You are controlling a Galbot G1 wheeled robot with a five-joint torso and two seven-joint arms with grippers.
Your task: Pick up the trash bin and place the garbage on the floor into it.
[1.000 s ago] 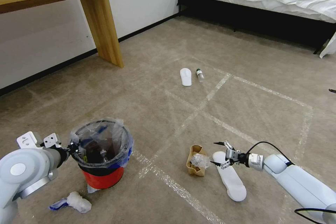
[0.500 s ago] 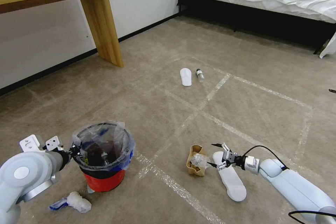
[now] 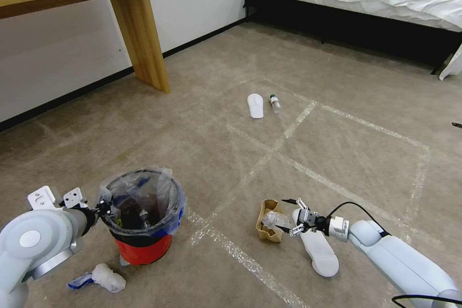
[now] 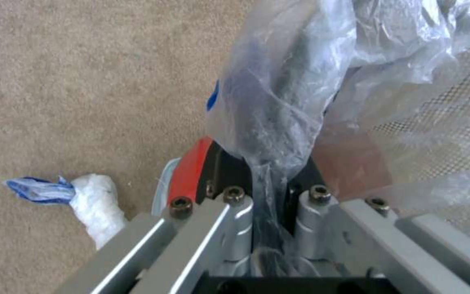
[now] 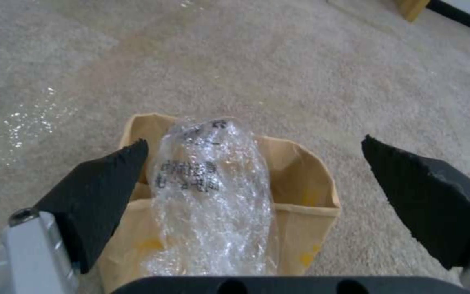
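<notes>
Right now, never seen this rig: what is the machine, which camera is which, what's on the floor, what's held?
It is a wheeled robot with two arms. The wide picture is from its head, looking down at the floor. The other two are from cameras on each wrist.

The left gripper is shut on the rim of the bin, pinching the liner, as the left wrist view shows.

The right gripper is open and holds nothing. It sits low by a brown paper bag with crinkled clear plastic in it; the right wrist view shows the pads on either side of the plastic.

Also on the floor: a slipper under the right arm, another slipper beside a bottle farther off, and a white wad by the bin.
</notes>
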